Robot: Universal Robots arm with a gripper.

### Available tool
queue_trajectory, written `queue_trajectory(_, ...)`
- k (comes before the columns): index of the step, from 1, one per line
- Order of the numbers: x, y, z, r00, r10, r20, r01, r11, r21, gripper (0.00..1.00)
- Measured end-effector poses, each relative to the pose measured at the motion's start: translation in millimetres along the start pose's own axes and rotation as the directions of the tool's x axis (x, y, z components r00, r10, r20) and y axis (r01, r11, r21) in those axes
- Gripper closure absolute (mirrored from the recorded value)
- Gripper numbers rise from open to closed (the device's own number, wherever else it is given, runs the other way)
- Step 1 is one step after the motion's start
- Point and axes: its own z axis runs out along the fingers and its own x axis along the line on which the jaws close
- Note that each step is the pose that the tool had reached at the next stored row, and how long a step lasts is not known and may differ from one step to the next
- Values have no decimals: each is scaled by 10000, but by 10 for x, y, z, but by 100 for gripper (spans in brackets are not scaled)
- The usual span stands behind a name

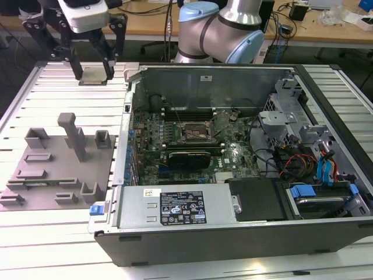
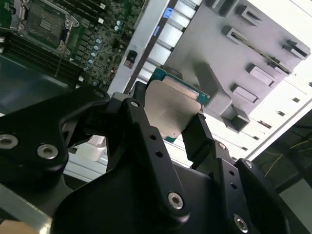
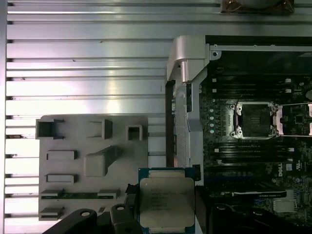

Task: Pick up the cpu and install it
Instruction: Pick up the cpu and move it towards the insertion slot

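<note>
fingers (image 2: 196,136) clamped on cpu (image 2: 170,105) edges | cpu over slotted tbl (image 1: 46,233) | open pc case (image 1: 204,240) nearby

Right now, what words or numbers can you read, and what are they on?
Only "DELL" on the motherboard reads clearly.
Black label on the power supply: print too small.
White sticker on the case wall: too small.
Top of the cpu, held in the gripper: faint marks, too blurred.

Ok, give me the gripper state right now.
Gripper: shut on the cpu, the thin square chip with a silver-grey metal top, gripped by its edges between the two black fingers.
</note>
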Motion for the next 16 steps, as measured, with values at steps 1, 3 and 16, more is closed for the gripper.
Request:
queue_trajectory(1,-39,1,1,10000,0,-1,0,10000,0,45)
queue_trajectory(3,-88,1,2,10000,-1,0,1,10000,0,45)
queue_trajectory(16,-442,6,12,10000,0,0,0,10000,0,45)
